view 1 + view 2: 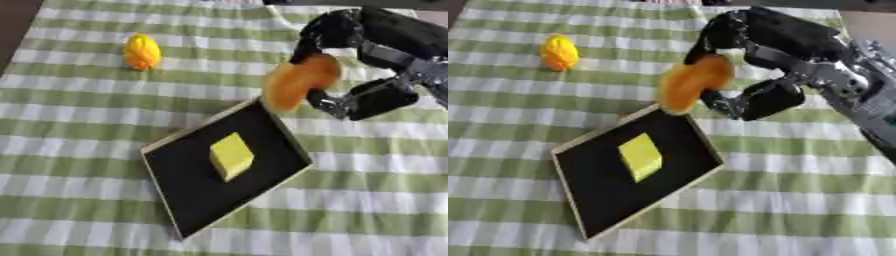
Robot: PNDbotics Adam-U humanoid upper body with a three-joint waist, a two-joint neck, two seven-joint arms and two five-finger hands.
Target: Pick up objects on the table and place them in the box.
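Note:
My right hand (354, 60) comes in from the upper right and is shut on an orange, rounded object (299, 81). It holds that object in the air just above the far corner of the shallow black box (188, 187). Inside the box lies a yellow block (231, 156). A yellow-orange object (142, 51) sits on the cloth at the upper left, far from the hand. My left hand shows in neither view.
A green and white checked cloth (376, 200) covers the whole table. The box lies askew near the middle, with bare cloth all around it. A dark strip (17, 20) runs along the far left edge.

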